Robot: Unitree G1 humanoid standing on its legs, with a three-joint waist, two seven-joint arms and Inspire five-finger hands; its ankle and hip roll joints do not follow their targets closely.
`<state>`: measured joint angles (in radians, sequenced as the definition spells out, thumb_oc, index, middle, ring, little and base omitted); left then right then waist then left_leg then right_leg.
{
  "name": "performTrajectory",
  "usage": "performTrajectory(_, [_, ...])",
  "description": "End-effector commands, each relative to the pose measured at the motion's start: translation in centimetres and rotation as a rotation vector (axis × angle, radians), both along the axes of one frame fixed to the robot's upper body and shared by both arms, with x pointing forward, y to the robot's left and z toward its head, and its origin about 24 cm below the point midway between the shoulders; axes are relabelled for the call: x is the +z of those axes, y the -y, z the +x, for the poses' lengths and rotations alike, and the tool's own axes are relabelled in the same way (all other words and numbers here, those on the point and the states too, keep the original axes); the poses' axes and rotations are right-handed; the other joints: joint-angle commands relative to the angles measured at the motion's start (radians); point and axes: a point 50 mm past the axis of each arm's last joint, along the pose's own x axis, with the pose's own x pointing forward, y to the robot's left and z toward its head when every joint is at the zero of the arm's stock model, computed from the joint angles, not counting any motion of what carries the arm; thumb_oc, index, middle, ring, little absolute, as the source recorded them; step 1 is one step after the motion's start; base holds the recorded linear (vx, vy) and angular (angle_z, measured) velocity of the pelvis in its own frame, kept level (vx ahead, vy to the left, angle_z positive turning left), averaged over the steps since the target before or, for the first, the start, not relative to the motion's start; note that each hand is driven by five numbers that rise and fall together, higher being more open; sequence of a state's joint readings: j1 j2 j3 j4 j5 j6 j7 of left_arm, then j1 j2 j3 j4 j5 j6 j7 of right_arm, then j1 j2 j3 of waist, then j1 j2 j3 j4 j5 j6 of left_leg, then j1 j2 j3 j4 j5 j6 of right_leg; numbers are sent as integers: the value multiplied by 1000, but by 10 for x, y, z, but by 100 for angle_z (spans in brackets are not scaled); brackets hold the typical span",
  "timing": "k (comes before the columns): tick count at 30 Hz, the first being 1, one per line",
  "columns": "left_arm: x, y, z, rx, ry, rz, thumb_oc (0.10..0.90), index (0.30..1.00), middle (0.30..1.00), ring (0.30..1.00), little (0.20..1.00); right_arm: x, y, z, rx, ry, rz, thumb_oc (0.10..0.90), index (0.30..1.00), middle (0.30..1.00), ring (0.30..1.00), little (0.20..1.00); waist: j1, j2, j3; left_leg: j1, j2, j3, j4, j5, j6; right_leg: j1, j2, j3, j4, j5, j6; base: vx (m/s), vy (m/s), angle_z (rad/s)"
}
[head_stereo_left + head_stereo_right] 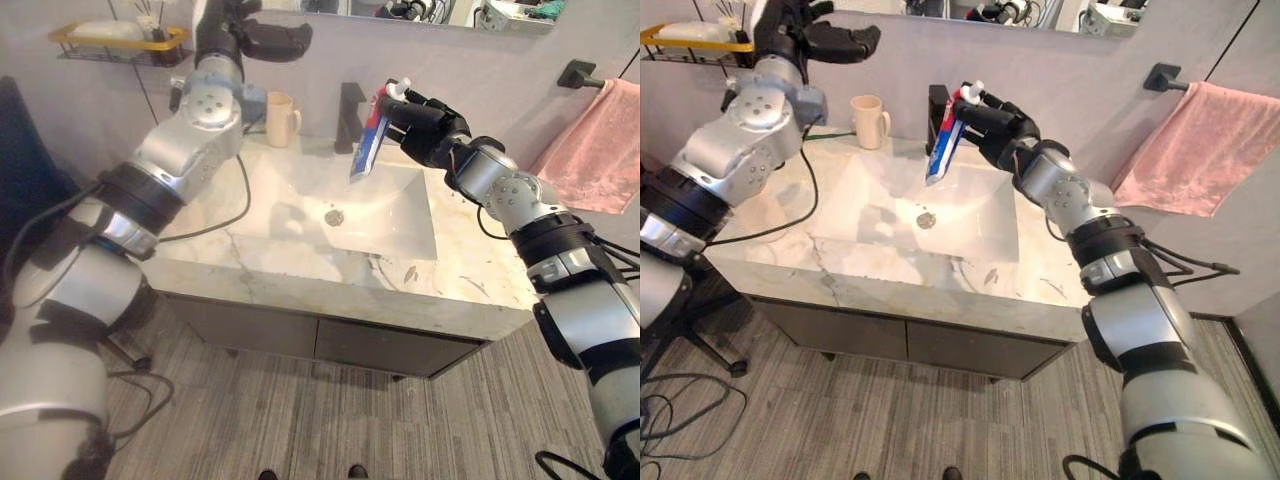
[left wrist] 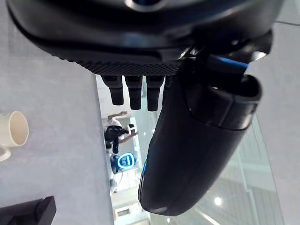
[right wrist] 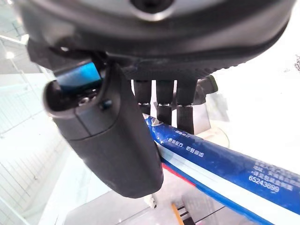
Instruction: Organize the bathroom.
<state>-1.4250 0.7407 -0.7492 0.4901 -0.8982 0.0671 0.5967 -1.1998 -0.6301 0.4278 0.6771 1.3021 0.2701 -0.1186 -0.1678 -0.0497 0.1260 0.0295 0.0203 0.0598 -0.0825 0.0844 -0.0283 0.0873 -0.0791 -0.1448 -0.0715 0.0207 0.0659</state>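
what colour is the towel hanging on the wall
Pink; the towel shows best in the right eye view.

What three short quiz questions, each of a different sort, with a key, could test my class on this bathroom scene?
1. True or false: the right hand holds the toothpaste tube above the sink basin.
2. Which item stands on the counter beside the black faucet? A) cream mug B) soap bottle C) glass jar
3. Fill in: the pink towel hangs on the wall to the robot's ____.

The left hand is raised near the mirror, fingers straight.

Key: 1 true; 2 A; 3 right.
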Motion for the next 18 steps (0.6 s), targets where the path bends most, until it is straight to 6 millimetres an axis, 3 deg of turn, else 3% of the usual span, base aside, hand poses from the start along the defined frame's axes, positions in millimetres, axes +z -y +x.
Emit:
performTrajectory(1, [29, -74, -24, 346, 247, -193, 800, 900, 900, 900, 900, 63, 27, -13, -68, 270, 55, 400, 300, 300, 300, 300, 42, 18, -199, -21, 56, 30, 68, -44, -35, -47, -9, 16, 123, -36, 94, -16, -8, 4])
performTrajectory(5, [11, -130, -44, 567, 304, -445, 800, 900, 900, 900, 900, 55, 48, -20, -123, 292, 54, 400, 300, 300, 300, 300, 64, 8, -188, -18, 55, 14, 68, -45, -32, -40, -4, 6, 123, -41, 85, -19, -9, 12])
performTrajectory(7, [-12, -170, -63, 741, 324, -591, 800, 900, 900, 900, 900, 49, 60, -26, -168, 311, 46, 400, 300, 300, 300, 300, 78, 3, -181, -17, 54, 0, 68, -42, -31, -40, 1, 4, 126, -43, 75, -31, -5, 12])
performTrajectory(11, [-51, -219, -96, 967, 287, -663, 800, 900, 900, 900, 900, 42, 79, -43, -231, 336, 38, 400, 300, 300, 300, 300, 100, -6, -177, -13, 55, -21, 64, -40, -30, -37, 12, 4, 127, -51, 63, -11, 1, 26])
performTrajectory(14, [-96, -255, -123, 1091, 196, -668, 800, 900, 900, 900, 900, 34, 97, -58, -279, 350, 37, 400, 300, 300, 300, 300, 113, -12, -177, -10, 54, -32, 61, -40, -27, -33, 19, 4, 122, -52, 57, -21, 6, 36])
performTrajectory(15, [-122, -271, -136, 1130, 153, -720, 800, 900, 900, 900, 900, 32, 109, -65, -299, 358, 33, 400, 300, 300, 300, 300, 118, -15, -175, -9, 54, -36, 59, -40, -27, -30, 22, 5, 118, -51, 57, -8, 5, 35])
performTrajectory(16, [-128, -275, -139, 1142, 142, -733, 800, 900, 900, 900, 900, 31, 111, -66, -303, 358, 32, 400, 300, 300, 300, 300, 119, -16, -175, -6, 53, -37, 58, -44, -27, -27, 23, 5, 117, -54, 57, -12, 7, 42])
performTrajectory(18, [-165, -293, -156, 1233, 78, -787, 800, 900, 900, 900, 900, 33, 123, -72, -321, 368, 25, 400, 300, 300, 300, 300, 124, -19, -170, -6, 51, -42, 61, -43, -29, -25, 26, 8, 111, -50, 59, -27, 14, 44])
